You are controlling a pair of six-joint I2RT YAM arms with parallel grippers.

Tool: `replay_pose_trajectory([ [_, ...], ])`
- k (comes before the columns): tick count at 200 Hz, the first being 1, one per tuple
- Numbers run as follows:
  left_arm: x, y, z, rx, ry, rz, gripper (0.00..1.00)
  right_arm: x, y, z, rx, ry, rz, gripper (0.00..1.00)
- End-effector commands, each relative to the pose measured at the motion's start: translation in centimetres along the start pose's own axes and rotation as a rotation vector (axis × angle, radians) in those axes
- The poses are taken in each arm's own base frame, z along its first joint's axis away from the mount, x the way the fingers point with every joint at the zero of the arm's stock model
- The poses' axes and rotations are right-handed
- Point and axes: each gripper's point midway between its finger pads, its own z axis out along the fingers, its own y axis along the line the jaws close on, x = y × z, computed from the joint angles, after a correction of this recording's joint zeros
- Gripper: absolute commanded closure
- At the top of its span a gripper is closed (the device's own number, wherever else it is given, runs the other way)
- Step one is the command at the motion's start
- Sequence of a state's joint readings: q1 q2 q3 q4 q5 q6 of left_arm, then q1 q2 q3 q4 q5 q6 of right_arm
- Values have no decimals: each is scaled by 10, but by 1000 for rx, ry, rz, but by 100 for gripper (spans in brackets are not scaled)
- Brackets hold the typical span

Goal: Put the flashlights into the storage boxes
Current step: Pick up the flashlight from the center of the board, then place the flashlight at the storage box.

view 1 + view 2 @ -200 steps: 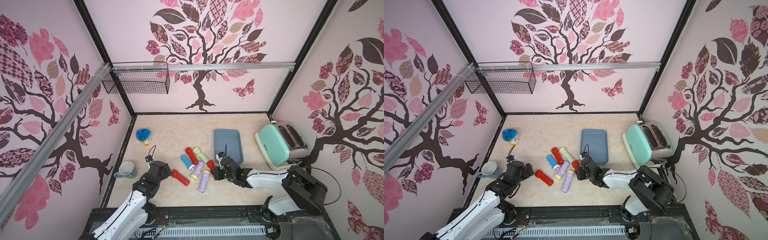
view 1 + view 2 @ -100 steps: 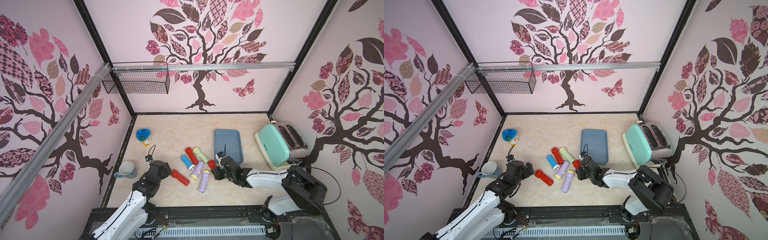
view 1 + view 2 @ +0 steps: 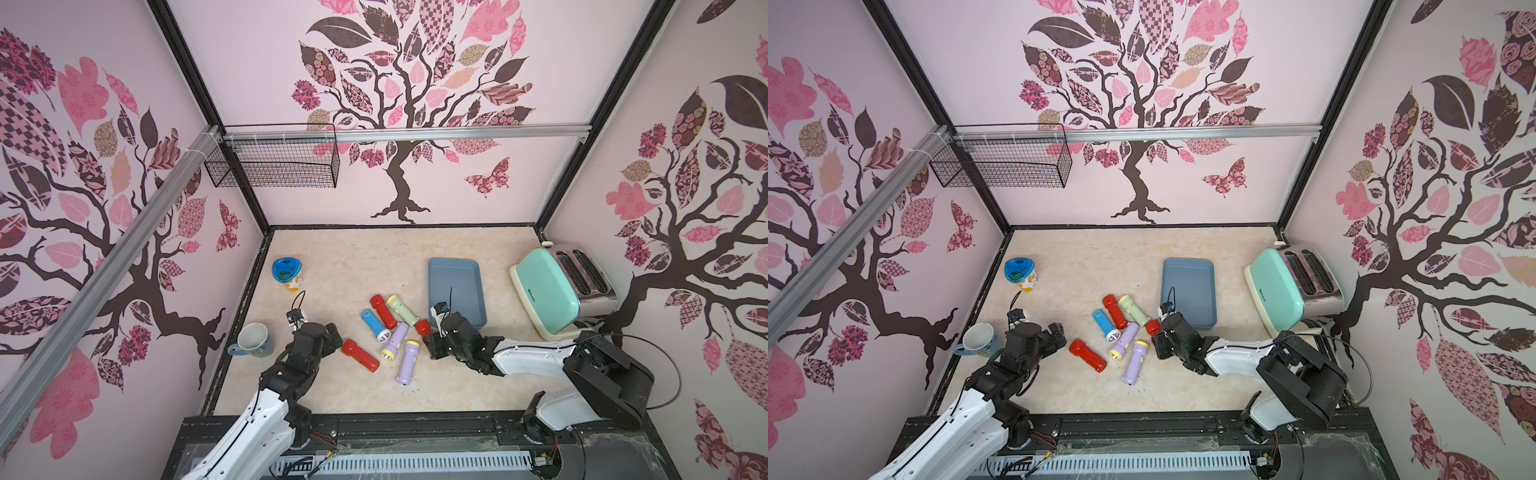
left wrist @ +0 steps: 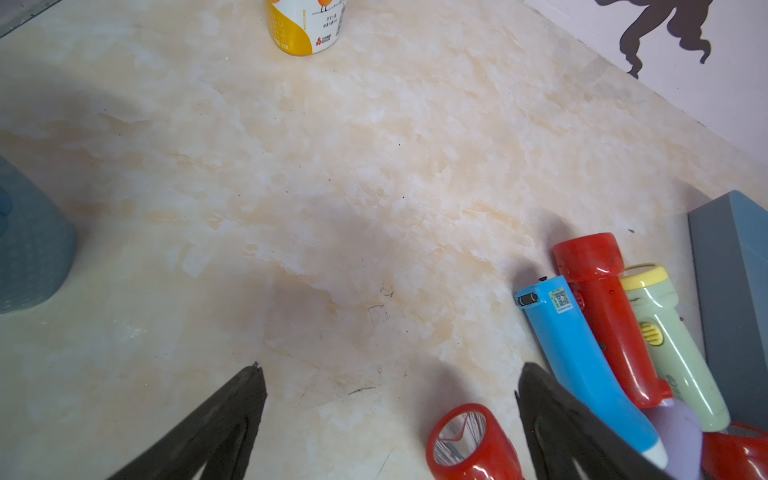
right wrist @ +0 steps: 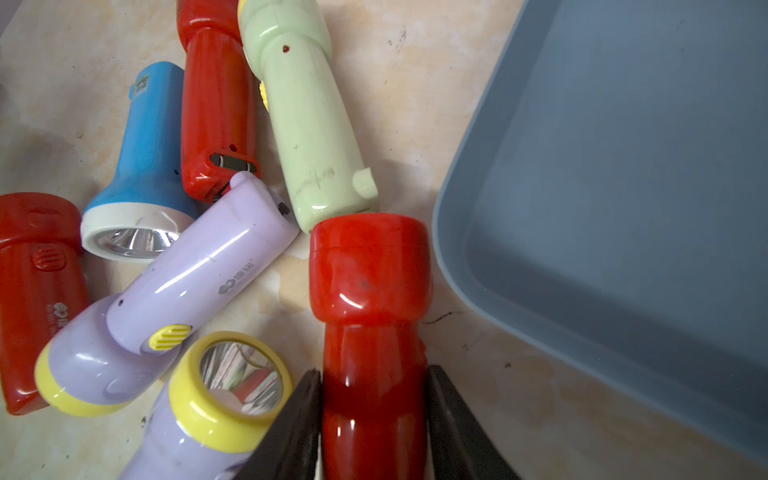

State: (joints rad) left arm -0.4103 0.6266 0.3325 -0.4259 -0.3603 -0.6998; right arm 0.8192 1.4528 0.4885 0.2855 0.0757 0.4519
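step in hand, as judged: first pickup. right gripper [image 5: 374, 374] clamped on the barrel of a red flashlight [image 5: 370, 270]: glossy hard plastic, round barrel, wider head, lying just left of the near corner of the tray [image 5: 623, 166]. tray slate-blue, matte, shallow, low rounded rim, empty. next: lift clear of the pale green flashlight [image 5: 307, 124] just beside the head, carry right over the rim, release. left gripper [image 4: 390, 374] spread wide, holding nothing.

Clustered flashlights [image 3: 384, 311] left of tray [image 3: 455, 278]; toaster [image 3: 548, 295] right of it; mug [image 3: 253, 338] far left.
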Motion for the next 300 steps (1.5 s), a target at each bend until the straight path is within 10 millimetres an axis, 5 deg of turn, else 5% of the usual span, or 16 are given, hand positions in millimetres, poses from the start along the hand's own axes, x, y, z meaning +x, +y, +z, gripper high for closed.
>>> replay_pose_trajectory([
  [1,-3,4,-2,-8,-25,-9,2,1,-8,-2,44,-13,-5,58],
  [44,-5,5,-3,-10,-35,-16,2,13,-20,11,102,17,1,45],
  [103,-2,5,1,-24,-12,-6,2,5,-11,1,113,12,-27,55],
  [154,-3,2,3,-23,-11,-6,2,-33,23,-48,-13,-101,-6,64],
  [195,-1,4,5,-43,7,-5,2,-80,3,-67,93,-270,77,67],
  [254,-1,4,5,-43,9,-7,2,-171,-73,-26,219,-341,292,68],
  [300,0,7,6,-68,22,-4,2,-182,-107,53,276,-181,354,68],
])
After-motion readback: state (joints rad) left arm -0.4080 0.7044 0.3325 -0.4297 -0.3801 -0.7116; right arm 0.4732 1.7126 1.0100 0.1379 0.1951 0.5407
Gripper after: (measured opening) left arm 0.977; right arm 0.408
